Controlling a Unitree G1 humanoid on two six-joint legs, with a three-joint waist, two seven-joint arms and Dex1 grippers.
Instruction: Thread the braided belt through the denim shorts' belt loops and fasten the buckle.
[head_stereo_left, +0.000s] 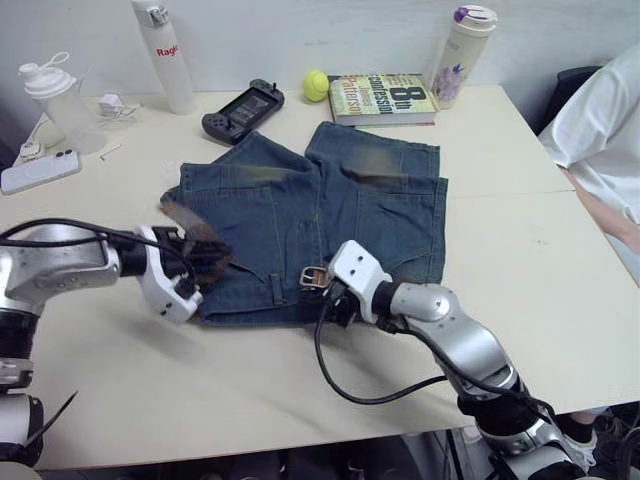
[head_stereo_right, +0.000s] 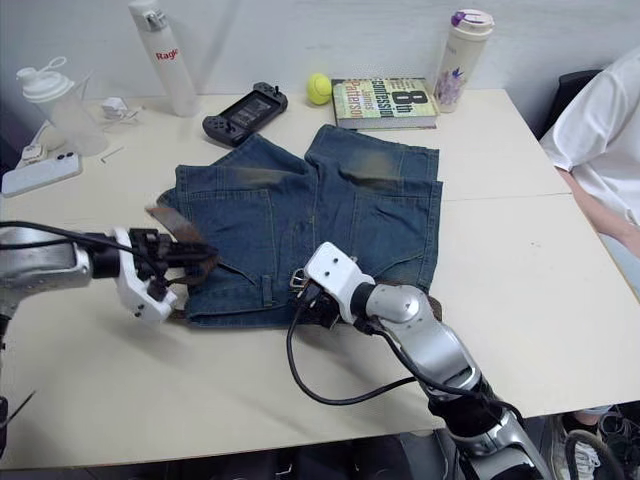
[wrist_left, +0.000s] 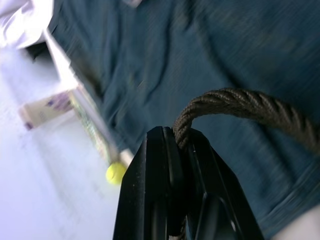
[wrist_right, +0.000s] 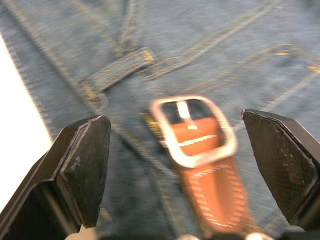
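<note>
The denim shorts (head_stereo_left: 330, 205) lie flat on the table with the waistband toward me. My left gripper (head_stereo_left: 207, 262) is shut on the dark braided belt (wrist_left: 240, 100) at the left end of the waistband, and the strap (head_stereo_left: 188, 222) arches up from the closed fingers (wrist_left: 165, 165). At mid waistband the silver buckle (wrist_right: 194, 131) with its brown leather tab rests on the denim, beside a belt loop (wrist_right: 120, 67). Just above the buckle (head_stereo_left: 313, 277), my right gripper (wrist_right: 175, 122) stands open with a finger on either side, not touching it.
Along the table's far edge stand a shaker bottle (head_stereo_left: 58, 100), a white bottle (head_stereo_left: 165, 55), a game controller (head_stereo_left: 243, 108), a tennis ball (head_stereo_left: 316, 85), a book (head_stereo_left: 383, 98) and a flowered bottle (head_stereo_left: 463, 55). A phone (head_stereo_left: 40, 170) lies far left. A person in white (head_stereo_left: 605, 130) sits at the right.
</note>
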